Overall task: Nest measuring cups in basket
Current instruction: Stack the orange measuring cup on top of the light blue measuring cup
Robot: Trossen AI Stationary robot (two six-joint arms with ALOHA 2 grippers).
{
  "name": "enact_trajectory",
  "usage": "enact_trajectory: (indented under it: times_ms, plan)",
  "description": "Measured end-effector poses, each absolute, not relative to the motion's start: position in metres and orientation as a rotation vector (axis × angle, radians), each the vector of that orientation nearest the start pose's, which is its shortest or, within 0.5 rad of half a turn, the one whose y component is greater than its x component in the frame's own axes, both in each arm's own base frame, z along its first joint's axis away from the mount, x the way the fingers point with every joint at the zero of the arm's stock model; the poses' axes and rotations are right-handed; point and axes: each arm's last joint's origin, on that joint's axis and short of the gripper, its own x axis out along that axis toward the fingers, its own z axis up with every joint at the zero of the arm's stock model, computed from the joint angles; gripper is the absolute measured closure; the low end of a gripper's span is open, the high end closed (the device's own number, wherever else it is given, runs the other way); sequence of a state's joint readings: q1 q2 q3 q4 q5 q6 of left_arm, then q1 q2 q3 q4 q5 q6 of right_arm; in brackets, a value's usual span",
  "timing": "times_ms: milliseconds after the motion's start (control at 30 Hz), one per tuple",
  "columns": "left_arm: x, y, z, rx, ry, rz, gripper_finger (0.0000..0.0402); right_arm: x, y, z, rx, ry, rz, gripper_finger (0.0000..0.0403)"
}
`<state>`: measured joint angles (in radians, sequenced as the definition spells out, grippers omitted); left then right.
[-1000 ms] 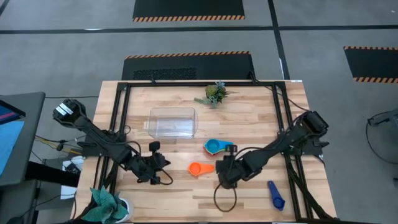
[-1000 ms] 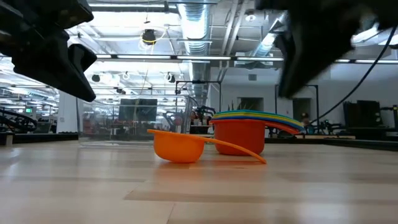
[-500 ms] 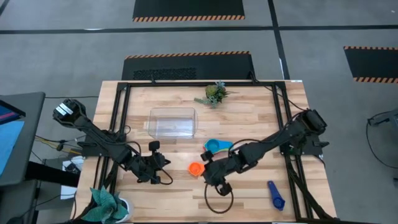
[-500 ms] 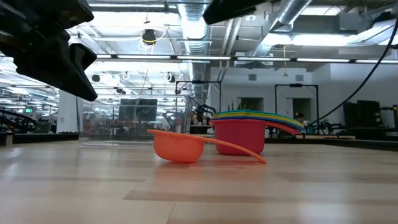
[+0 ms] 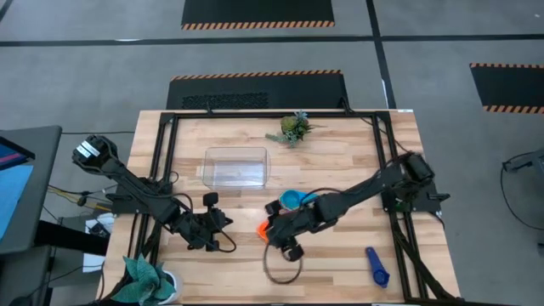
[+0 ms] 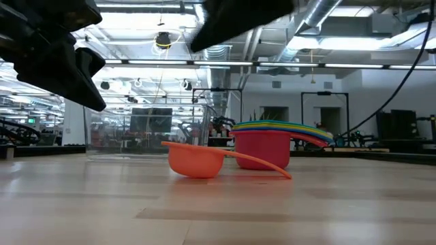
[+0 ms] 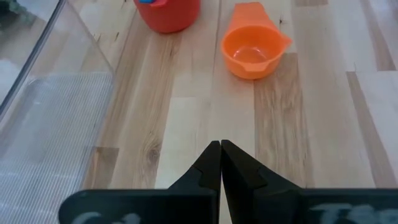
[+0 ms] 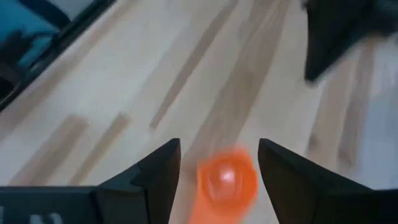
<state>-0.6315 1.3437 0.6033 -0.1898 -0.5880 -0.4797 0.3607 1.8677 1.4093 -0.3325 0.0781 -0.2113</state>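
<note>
Orange measuring cup [image 5: 265, 229], centre of the high view just right of the shut, idle left gripper [image 7: 220, 163] and beneath the open-fingered right gripper [image 8: 219, 163]: judged light, rigid, slick plastic, best pinched by its flat handle or rim.

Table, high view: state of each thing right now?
orange cup: upright, alone on the wood, not held
nested cups: stacked in the red one, outside the basket
blue cup: lying apart near the front right corner
basket: holds no cups
right gripper: open, above the orange cup
left gripper: shut, holding nothing
</note>
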Motion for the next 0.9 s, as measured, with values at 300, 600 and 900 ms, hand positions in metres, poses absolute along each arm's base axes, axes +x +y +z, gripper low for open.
enact_trajectory:
  times_ms: [300, 600, 900]
  plan:
    - [0.199, -0.128, 0.166, 0.068, 0.745, 0.139, 0.0401, 0.418, 0.158, 0.217, -0.455, 0.932, 0.391, 0.0177]
    - [0.199, -0.13, 0.166, 0.049, 0.741, 0.14, 0.0402, 0.428, 0.156, 0.173, -0.443, 1.068, 0.372, 0.018]
    - [0.199, -0.13, 0.166, 0.047, 0.735, 0.138, 0.0402, 0.429, 0.137, 0.161, -0.36, 1.154, 0.288, 0.019]
